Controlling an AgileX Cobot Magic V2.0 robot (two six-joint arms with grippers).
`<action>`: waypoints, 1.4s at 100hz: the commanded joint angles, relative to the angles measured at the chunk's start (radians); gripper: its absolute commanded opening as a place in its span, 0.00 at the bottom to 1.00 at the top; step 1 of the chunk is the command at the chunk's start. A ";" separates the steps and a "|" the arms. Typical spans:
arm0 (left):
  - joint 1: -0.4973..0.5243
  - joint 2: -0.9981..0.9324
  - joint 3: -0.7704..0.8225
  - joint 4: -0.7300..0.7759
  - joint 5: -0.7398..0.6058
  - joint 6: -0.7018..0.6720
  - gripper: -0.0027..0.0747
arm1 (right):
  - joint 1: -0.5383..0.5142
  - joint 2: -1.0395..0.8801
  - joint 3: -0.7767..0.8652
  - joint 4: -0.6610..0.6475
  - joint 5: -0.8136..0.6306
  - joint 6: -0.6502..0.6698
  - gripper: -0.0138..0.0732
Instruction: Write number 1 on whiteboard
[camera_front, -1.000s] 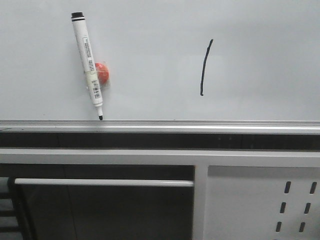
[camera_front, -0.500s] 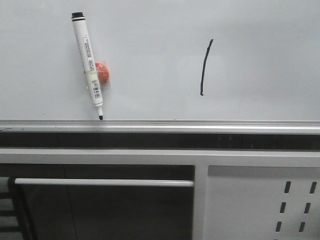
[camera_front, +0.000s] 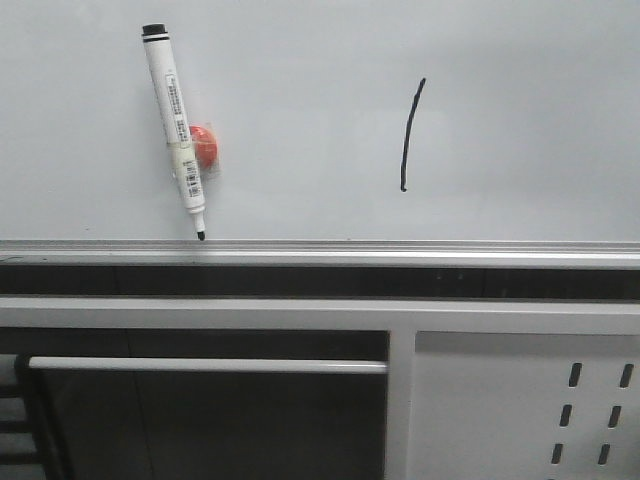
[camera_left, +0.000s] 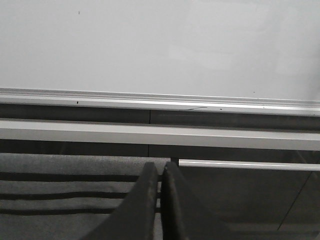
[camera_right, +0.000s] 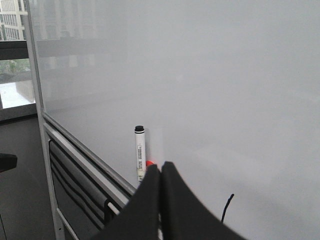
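Whiteboard (camera_front: 300, 110) — bears number 1 (camera_front: 409, 135); white marker (camera_front: 176, 130) with red magnet (camera_front: 205, 146). Left gripper (camera_left: 160, 175), right gripper (camera_right: 160, 175) — both clenched, empty.

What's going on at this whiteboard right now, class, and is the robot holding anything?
Nothing is being handled at this moment. The number 1 is already drawn on the whiteboard as a thin black stroke. The marker pen is stuck to the board by an orange magnet, tip down near the silver rail. The left gripper and right gripper are both shut and hold nothing, away from the board.
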 joint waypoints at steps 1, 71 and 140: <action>0.002 -0.028 0.022 -0.016 -0.058 -0.009 0.01 | -0.001 0.003 -0.027 -0.007 -0.034 -0.004 0.07; 0.002 -0.028 0.022 -0.016 -0.058 -0.009 0.01 | -0.001 0.007 -0.008 0.081 -0.019 -0.004 0.07; 0.002 -0.028 0.022 -0.016 -0.059 -0.009 0.01 | -0.558 -0.307 0.157 -1.106 -0.023 1.172 0.07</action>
